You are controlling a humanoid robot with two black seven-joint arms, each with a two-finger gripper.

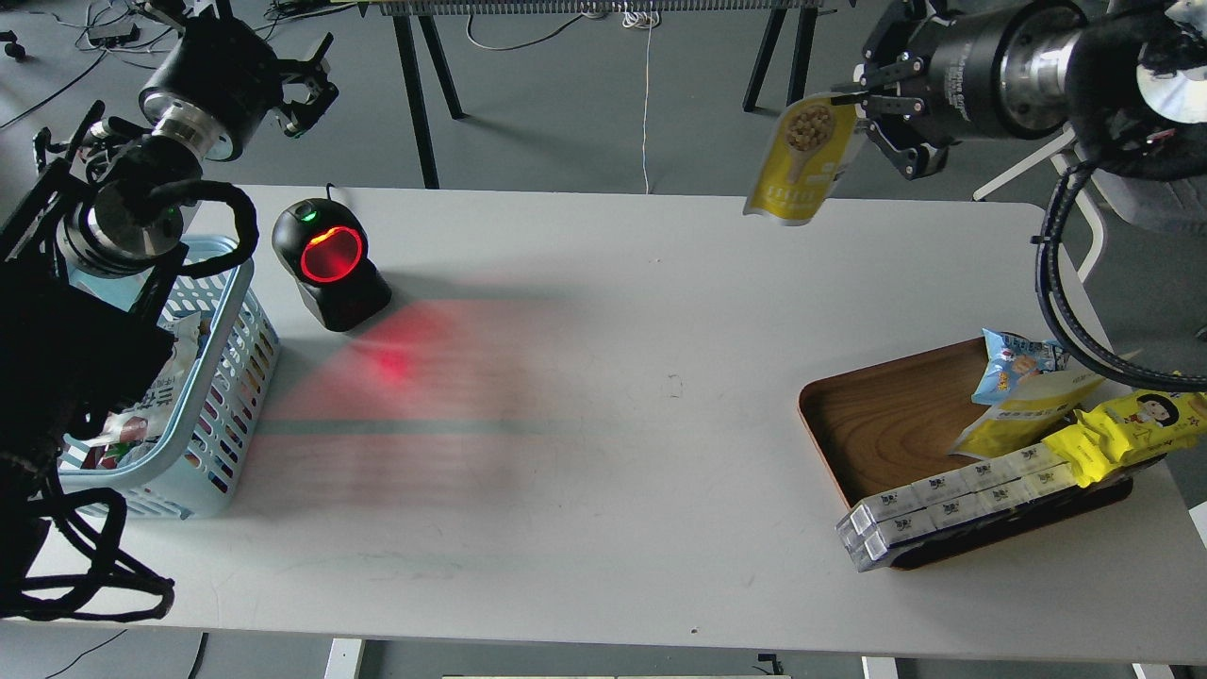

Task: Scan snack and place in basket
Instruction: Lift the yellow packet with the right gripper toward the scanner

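The snack (pixel 800 162), a yellow and white pouch with a round picture of beige beans, hangs tilted in the air above the table's far right edge. My right gripper (pixel 872 102) is shut on its upper right corner. The light blue basket (pixel 229 377) stands at the table's left edge with several packets inside, partly hidden by my left arm. My left gripper (pixel 316 90) is open and empty, raised beyond the table's far left, above and behind the scanner.
A black scanner (pixel 330 264) with a glowing red window stands right of the basket and throws red light on the white table (pixel 603 453). A brown wooden tray (pixel 886 420) at the right holds a blue-and-white packet, yellow packs and white boxes.
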